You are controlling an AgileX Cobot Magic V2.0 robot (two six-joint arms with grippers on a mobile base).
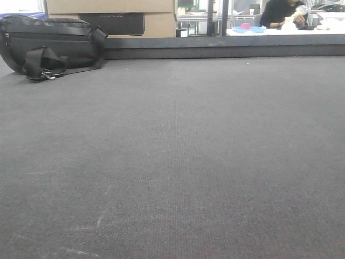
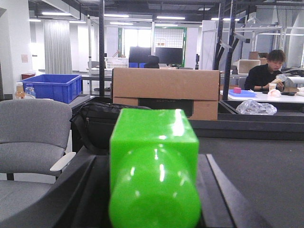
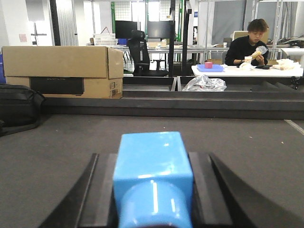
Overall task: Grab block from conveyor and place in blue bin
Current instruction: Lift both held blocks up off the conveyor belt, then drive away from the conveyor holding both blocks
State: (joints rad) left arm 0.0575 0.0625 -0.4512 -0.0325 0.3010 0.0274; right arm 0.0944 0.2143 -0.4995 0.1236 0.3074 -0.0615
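Note:
A glossy green block point(image 2: 154, 142) fills the left wrist view, and my left gripper point(image 2: 153, 164) is shut on it, with dark fingers point(image 2: 83, 185) on both sides. My right gripper point(image 3: 153, 161) is shut on a light blue block point(image 3: 152, 161) just above the conveyor point(image 3: 57, 142). The conveyor point(image 1: 172, 162) is a broad dark grey woven surface; the front view shows no block and no gripper on it. A blue bin point(image 2: 51, 87) stands far off at the left, beyond a chair.
A black bag point(image 1: 48, 46) lies at the conveyor's far left corner in front of a cardboard box point(image 1: 110, 16). A dark raised rim point(image 1: 226, 48) closes the far edge. A grey chair point(image 2: 33, 133) stands left of the conveyor. A person point(image 3: 244, 45) sits at a white table behind.

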